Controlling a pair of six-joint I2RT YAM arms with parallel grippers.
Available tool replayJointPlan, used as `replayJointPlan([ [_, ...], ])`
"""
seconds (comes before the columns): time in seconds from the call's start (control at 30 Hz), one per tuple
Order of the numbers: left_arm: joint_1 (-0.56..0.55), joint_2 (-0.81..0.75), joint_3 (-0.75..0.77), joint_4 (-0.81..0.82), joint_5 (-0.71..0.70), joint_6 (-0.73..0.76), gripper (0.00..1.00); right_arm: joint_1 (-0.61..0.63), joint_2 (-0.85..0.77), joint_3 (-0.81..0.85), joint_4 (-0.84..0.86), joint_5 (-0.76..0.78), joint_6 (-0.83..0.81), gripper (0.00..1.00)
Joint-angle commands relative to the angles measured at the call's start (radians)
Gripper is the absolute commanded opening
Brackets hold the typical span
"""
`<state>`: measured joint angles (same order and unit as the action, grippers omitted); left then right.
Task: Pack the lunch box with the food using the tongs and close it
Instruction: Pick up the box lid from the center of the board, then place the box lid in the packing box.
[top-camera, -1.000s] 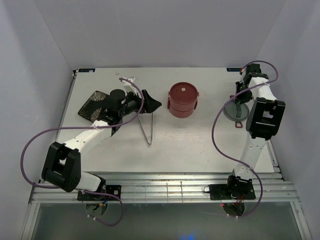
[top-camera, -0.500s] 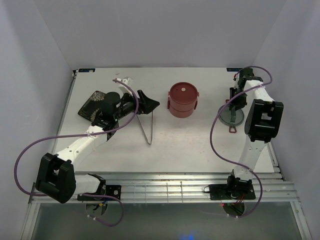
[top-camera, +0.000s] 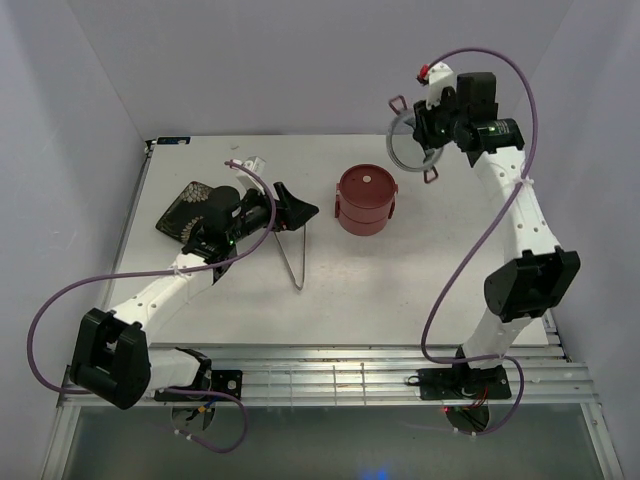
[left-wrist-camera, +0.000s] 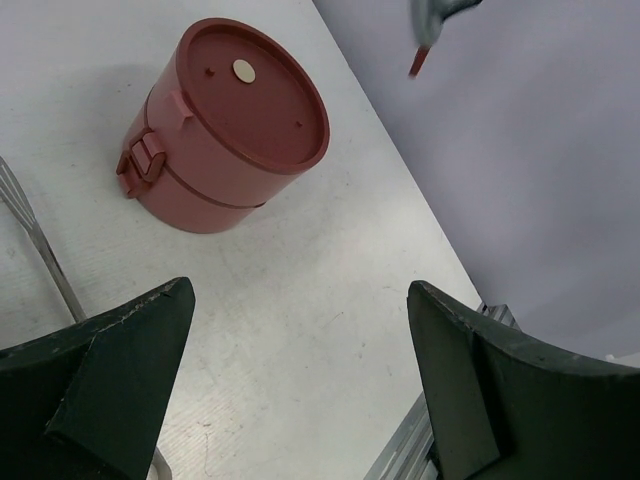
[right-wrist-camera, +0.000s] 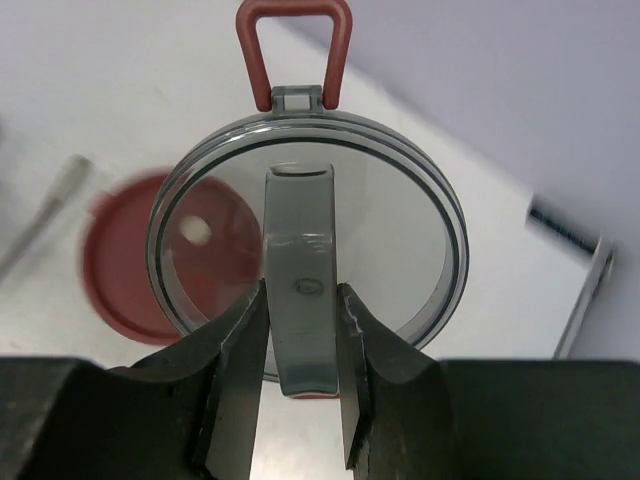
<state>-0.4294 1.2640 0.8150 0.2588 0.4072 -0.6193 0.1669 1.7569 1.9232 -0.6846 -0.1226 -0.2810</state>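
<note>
The dusty-red lunch box (top-camera: 366, 200) stands mid-table, two tiers stacked with a flat red lid on top; it also shows in the left wrist view (left-wrist-camera: 235, 125). The thin silver tongs (top-camera: 295, 255) lie on the table left of it, the V's joint towards the front. My left gripper (top-camera: 300, 208) hovers open by their far ends, holding nothing (left-wrist-camera: 300, 290). My right gripper (top-camera: 425, 130) is raised behind and right of the box, shut on the grey handle strap of a clear round lid (right-wrist-camera: 400, 230) with red loops. No food is in view.
A dark square patterned plate (top-camera: 183, 210) sits at the far left, partly hidden under my left arm. White walls close in the back and both sides. The table's right edge and corner (right-wrist-camera: 575, 240) lie right of the raised lid.
My right arm lifted the clear lid off the table at the right and swung it up and left, towards the box. My left gripper shifted slightly and stayed open.
</note>
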Motion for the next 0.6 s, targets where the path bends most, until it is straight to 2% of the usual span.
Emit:
replayJointPlan([
  [0.0, 0.0, -0.06, 0.021, -0.019, -0.008, 0.013, 0.98, 0.002, -0.002, 0.081, 0.103, -0.293, -0.187, 0.08],
  [0.07, 0.0, -0.074, 0.027, -0.044, -0.028, 0.03, 0.98, 0.006, 0.038, 0.144, 0.059, -0.392, -0.262, 0.08],
  [0.1, 0.001, -0.078, 0.033, -0.059, -0.033, 0.033, 0.98, 0.028, 0.091, 0.186, 0.015, -0.413, -0.382, 0.08],
  [0.13, 0.001, -0.084, 0.035, -0.067, -0.037, 0.038, 0.98, 0.042, 0.114, 0.253, -0.06, -0.42, -0.438, 0.08],
  [0.2, 0.001, -0.103, 0.033, -0.076, -0.062, 0.049, 0.98, 0.066, 0.159, 0.289, -0.105, -0.399, -0.544, 0.08],
  [0.33, 0.001, -0.115, 0.035, -0.081, -0.12, 0.061, 0.98, 0.079, 0.164, 0.243, -0.124, -0.37, -0.632, 0.08],
  [0.57, 0.001, -0.069, -0.007, -0.013, -0.119, 0.023, 0.98, 0.154, 0.196, 0.263, -0.243, -0.443, -0.785, 0.08],
])
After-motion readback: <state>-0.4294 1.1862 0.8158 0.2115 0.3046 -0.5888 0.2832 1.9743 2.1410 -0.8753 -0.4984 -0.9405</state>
